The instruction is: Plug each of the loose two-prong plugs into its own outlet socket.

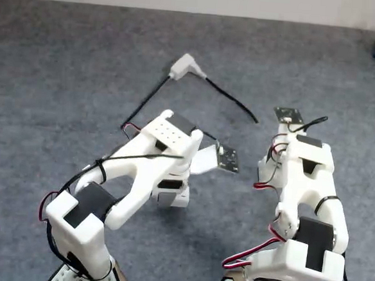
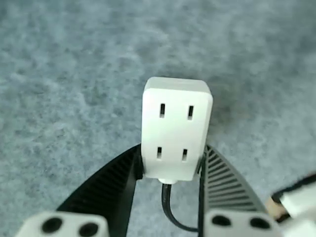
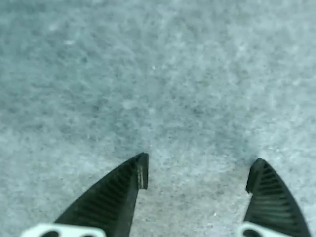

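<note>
The left tool (image 2: 171, 163) is closed on the white outlet block (image 2: 177, 123), with one finger pressing each side of its lower end. The black block cord (image 2: 166, 200) comes out of that end, between the fingers. The block's long side points straight out from the tool, away from the wrist. Its face looks up at the wrist camera, and both pairs of slots on it are empty. The right tool (image 3: 199, 169) is wide open and holds nothing, with just the grey worktop (image 3: 148, 74) under it. The loose white plug (image 1: 186, 66) lies on the worktop, out in front of both tools and well apart from them. From the right tool it is ahead and off to the left, on the other arm's side. The plug lies slanted, and its black plug cord (image 1: 232, 100) runs back toward the right tool. The left tool is a bit nearer to the plug. So I think the left tool has to let go of the block and go forward to get the plug. I cannot see which way the prongs point.
</note>
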Action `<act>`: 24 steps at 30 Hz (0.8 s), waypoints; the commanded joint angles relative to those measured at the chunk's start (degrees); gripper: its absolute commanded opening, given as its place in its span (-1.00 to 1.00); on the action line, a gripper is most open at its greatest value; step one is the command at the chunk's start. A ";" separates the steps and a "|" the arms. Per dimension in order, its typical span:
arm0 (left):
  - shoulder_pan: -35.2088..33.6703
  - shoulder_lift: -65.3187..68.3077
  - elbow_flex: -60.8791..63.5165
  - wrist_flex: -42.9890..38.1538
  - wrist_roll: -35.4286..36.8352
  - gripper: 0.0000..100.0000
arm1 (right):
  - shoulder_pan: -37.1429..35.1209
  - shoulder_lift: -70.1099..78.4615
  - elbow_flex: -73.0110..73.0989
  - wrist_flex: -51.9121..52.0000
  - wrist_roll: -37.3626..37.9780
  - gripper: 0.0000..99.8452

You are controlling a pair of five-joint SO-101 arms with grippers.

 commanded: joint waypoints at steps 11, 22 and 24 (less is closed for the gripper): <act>-4.35 -1.36 -9.54 9.14 -3.96 -0.49 | -1.10 -1.27 -0.92 0.04 0.70 -0.37; -18.86 -1.27 -14.20 7.82 -4.84 -0.44 | -1.10 -1.27 -0.92 0.04 0.70 -0.37; -28.79 -0.66 -18.24 7.74 -2.37 -0.44 | -1.10 -1.27 -0.92 0.04 0.79 -0.37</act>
